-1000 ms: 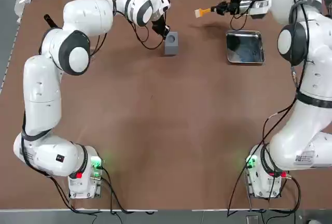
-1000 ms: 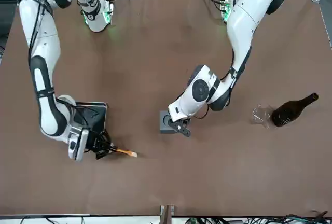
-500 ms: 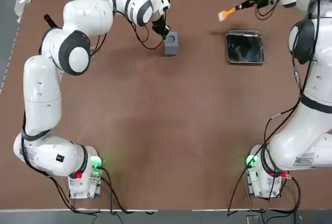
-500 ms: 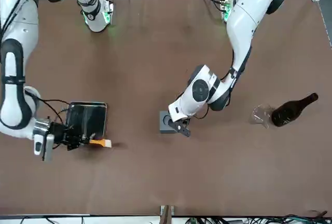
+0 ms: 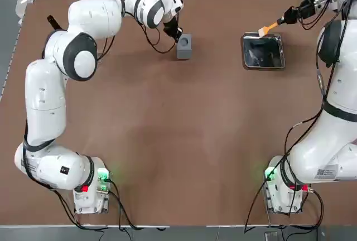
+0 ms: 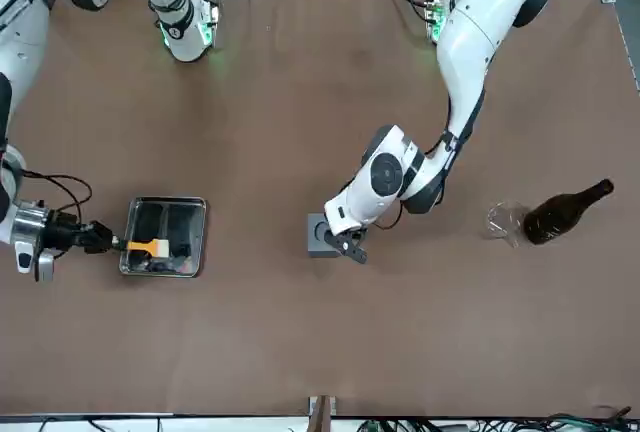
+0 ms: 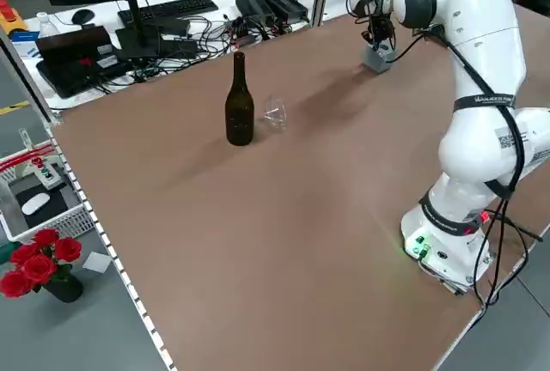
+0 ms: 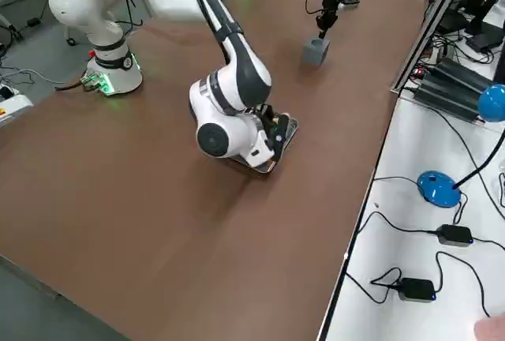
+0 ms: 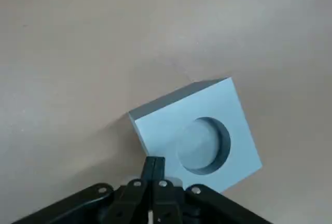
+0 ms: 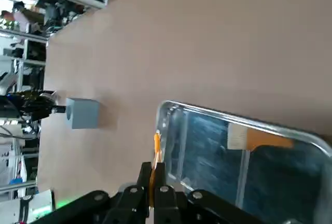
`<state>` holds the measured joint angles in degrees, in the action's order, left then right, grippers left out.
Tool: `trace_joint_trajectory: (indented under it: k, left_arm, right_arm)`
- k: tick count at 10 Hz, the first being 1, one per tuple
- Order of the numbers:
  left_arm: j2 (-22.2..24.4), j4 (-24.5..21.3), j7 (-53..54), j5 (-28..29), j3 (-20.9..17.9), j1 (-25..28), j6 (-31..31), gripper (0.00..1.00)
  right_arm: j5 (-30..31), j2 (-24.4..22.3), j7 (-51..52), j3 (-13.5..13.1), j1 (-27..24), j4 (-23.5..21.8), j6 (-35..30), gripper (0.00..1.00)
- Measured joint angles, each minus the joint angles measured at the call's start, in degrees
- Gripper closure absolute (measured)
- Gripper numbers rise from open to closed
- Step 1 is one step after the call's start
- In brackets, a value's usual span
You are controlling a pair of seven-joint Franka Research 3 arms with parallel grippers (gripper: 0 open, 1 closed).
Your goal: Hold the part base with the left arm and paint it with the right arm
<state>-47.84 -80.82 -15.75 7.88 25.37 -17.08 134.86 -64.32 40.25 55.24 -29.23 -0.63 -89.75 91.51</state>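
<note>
Your left tool (image 5: 177, 35) sits with its jaws fully shut, the tip at the top of the part base (image 5: 184, 46) where it stands on the counter (image 5: 167, 129) rather than gripping around it. That makes sense for a hold: the grey cube is small and would slide under a brush stroke, so a push from above steadies it. The base stands at the far side of the counter, to the left of the steel tray (image 5: 245, 57) in the overhead view and well apart from it. Its round recess (image 9: 201, 145) faces straight up, so the face to be painted is open from above; being a cube, it has no real long axis.

Your right tool (image 6: 100, 240) is clamped shut on the handle of a paintbrush (image 6: 150, 248). The brush lies roughly level, its long axis running from the tool toward the tray, with the pale bristle end over the tray's near rim. You appear to be bringing the brush there to put it down; whether the bristles touch the tray floor is unclear.

A dark bottle (image 6: 562, 212) and a glass (image 6: 505, 220) stand well off, clear of the work.
</note>
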Motion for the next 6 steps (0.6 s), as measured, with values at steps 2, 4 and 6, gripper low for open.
trace_joint_trajectory:
  k: [2,4,6]
  left_arm:
    - [0.0,0.0,0.0,0.0,0.0,0.0,0.0,0.99]
    - [0.0,0.0,0.0,0.0,0.0,0.0,0.0,0.99]
    - [0.0,0.1,0.0,0.1,0.0,-0.1,0.0,0.99]
  right_arm:
    - [0.2,1.9,-0.1,-1.5,-1.0,-1.0,-0.3,0.95]
    - [0.2,4.9,-0.1,-1.7,-2.1,-1.4,-0.7,0.95]
    - [0.1,6.6,-0.3,-2.4,-2.8,-1.4,-1.1,0.95]
